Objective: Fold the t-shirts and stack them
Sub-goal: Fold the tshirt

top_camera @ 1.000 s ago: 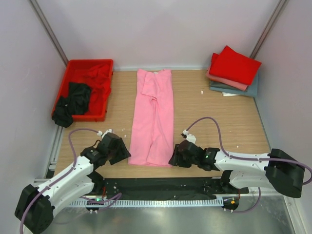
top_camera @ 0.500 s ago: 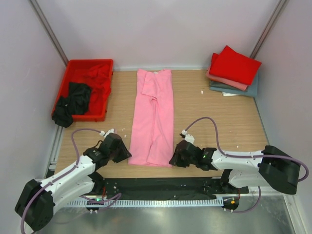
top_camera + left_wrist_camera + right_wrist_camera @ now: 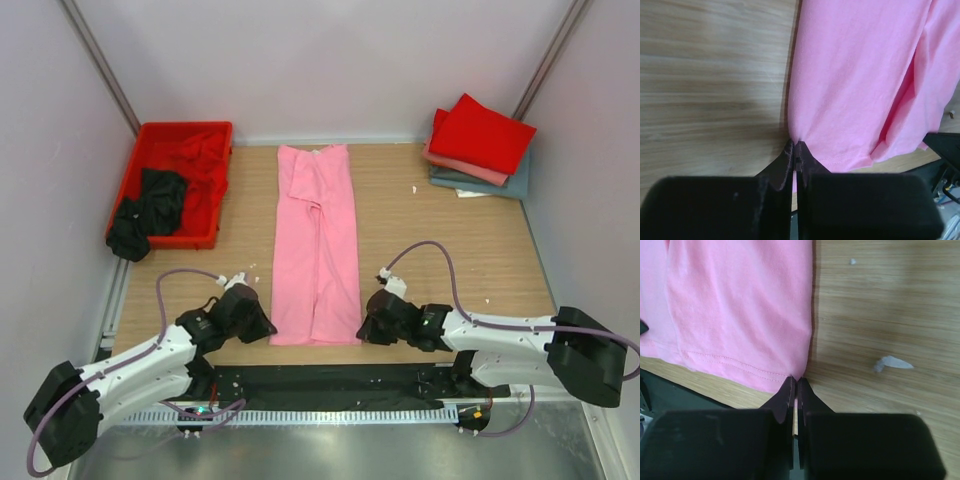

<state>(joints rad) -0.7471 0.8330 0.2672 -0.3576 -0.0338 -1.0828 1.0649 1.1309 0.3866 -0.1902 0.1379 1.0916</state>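
Note:
A light pink t-shirt [image 3: 316, 240], folded into a long strip, lies down the middle of the wooden table. My left gripper [image 3: 268, 330] is shut on its near left hem corner. In the left wrist view the left gripper [image 3: 796, 145] pinches the edge of the pink t-shirt [image 3: 855, 75]. My right gripper [image 3: 363, 328] is shut on the near right corner. The right wrist view shows the right gripper [image 3: 795, 380] nipping the stitched hem of the pink t-shirt [image 3: 740, 305]. At the back right, a folded red t-shirt [image 3: 482, 133] lies on a salmon t-shirt [image 3: 455, 165] and a grey-blue t-shirt [image 3: 480, 183].
A red plastic tray [image 3: 213, 215] at the back left holds a crumpled black t-shirt [image 3: 150, 205] and a red t-shirt [image 3: 200, 150]. A black strip [image 3: 330, 380] runs along the near table edge. A small white scrap [image 3: 892, 362] lies on the wood to the right.
Both grippers have gone from open to shut on the pink shirt's near corners. The near hem has shifted slightly and lies straighter.

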